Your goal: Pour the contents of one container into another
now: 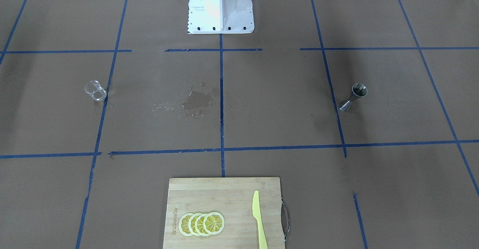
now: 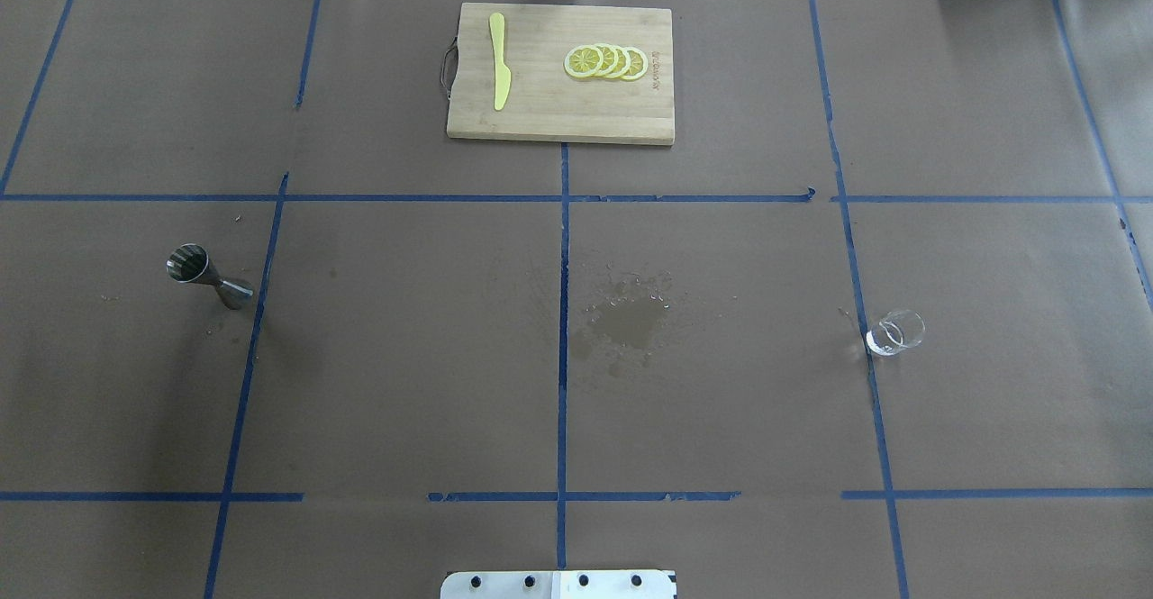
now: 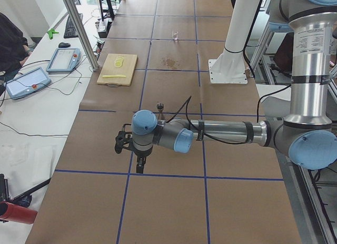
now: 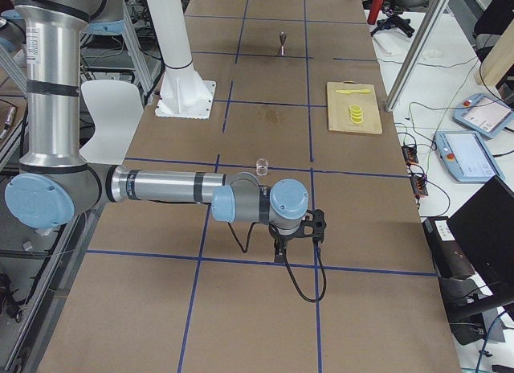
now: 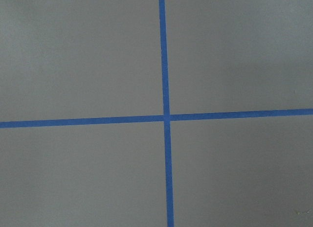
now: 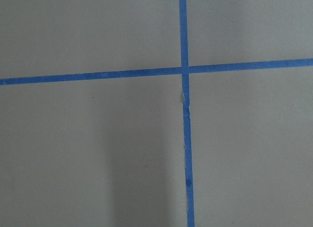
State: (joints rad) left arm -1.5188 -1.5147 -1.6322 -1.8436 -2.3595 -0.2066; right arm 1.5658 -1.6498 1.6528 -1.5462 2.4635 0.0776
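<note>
Exterior left view: jigger [image 3: 160, 105] stands, apparently upright, beyond the left gripper [image 3: 140, 165]; glass [image 4: 262, 163] stands on the near side of the right gripper [image 4: 280, 249]. Both grippers are open.

The brown paper-covered worktop [image 2: 405, 356] is marked into squares by blue tape lines [image 2: 563, 401]. A steel double-cone jigger [image 2: 209, 277] stands on the robot's left. A small clear glass beaker [image 2: 895, 332] stands well apart on its right, with a wet spill patch [image 2: 626, 320] between them. A bamboo cutting board [image 2: 540, 108] lies at the far edge and the white robot base plate [image 2: 558, 585] at the near one.
</note>
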